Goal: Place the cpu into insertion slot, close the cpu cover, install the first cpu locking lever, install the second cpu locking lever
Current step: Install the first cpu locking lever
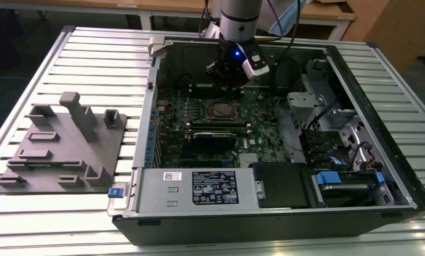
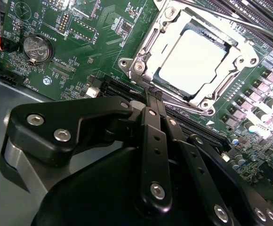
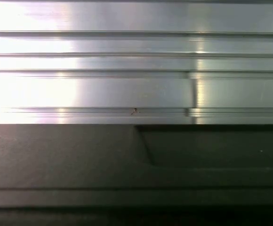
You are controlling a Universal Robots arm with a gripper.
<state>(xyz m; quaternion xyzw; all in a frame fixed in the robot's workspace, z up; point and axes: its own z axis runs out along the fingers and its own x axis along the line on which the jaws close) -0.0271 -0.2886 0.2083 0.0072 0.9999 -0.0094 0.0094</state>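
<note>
The claw (image 2: 150, 101) hangs just short of the socket with its fingers drawn together, gripping nothing. The chip (image 2: 193, 59) sits seated in the socket, upper right of the second wrist view — the cover (image 2: 146, 52) frames it.

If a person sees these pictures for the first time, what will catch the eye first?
First, the open computer case on the ribbed metal table, with the green motherboard inside. The arm's gripper hangs over the board, just beyond the socket. In the second wrist view, the cpu shines brightly in its socket, framed by the cpu cover.
</note>
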